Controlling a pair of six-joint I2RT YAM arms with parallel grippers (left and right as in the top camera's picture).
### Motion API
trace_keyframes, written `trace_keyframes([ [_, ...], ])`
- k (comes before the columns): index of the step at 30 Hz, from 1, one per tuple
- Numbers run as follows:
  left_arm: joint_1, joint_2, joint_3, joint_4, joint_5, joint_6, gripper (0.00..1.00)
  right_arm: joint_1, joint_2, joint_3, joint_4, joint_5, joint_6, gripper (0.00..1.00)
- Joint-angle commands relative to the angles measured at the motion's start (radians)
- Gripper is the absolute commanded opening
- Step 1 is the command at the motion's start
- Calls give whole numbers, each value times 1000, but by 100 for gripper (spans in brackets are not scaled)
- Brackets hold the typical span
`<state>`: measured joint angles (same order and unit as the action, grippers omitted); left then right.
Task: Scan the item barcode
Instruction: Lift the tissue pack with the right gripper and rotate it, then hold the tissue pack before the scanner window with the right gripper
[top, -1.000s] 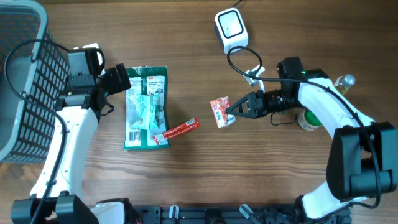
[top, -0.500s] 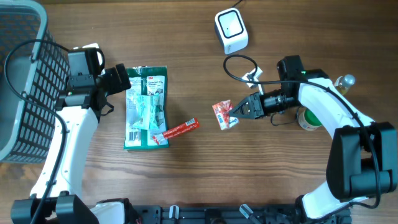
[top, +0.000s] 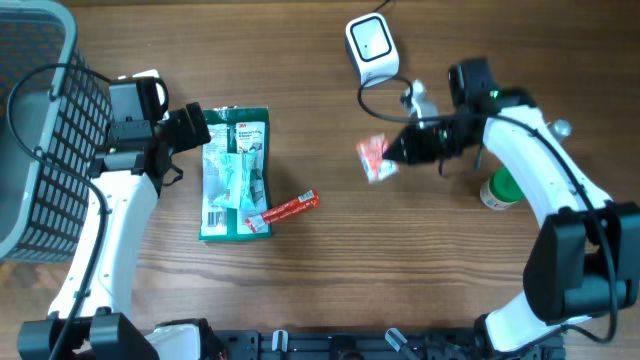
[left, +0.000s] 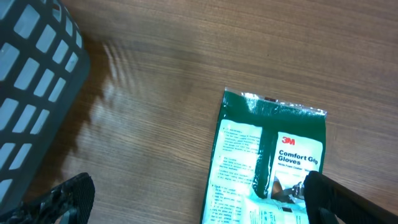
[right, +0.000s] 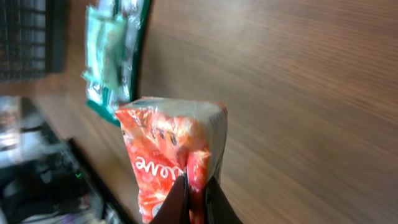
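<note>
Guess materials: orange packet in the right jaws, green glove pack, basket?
Orange packet: glossy plastic film, possibly foil-lined; shiny, crinkled surface. Green glove pack: glossy printed plastic bag; sheen, sealed top edge. Basket: matte grey moulded plastic, probably; open lattice walls.

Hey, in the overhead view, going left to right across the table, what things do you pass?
Grey basket → green glove pack → red stick packet → orange snack packet → green-topped container.
</note>
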<state>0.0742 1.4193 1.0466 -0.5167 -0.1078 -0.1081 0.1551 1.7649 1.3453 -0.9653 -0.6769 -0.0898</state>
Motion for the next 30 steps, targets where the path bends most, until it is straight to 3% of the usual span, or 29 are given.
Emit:
trace_keyframes([
  [1,6,-11,8,3,-6,19,100,73,-21,235,-121,328,63,4],
  [7,6,-11,8,3,-6,19,100,191,-21,563,-230,687,100,4],
  [13,6,-11,8,3,-6,19,100,207,14,564,-98,803,84,4],
  [20,6,-11,8,3,-6,19,100,207,140,564,101,821,-22,4],
  [25,6,-11,8,3,-6,19,100,211,243,564,215,945,-83,4],
  [30,6,-11,8,3,-6,19,100,234,319,564,302,947,-215,4],
])
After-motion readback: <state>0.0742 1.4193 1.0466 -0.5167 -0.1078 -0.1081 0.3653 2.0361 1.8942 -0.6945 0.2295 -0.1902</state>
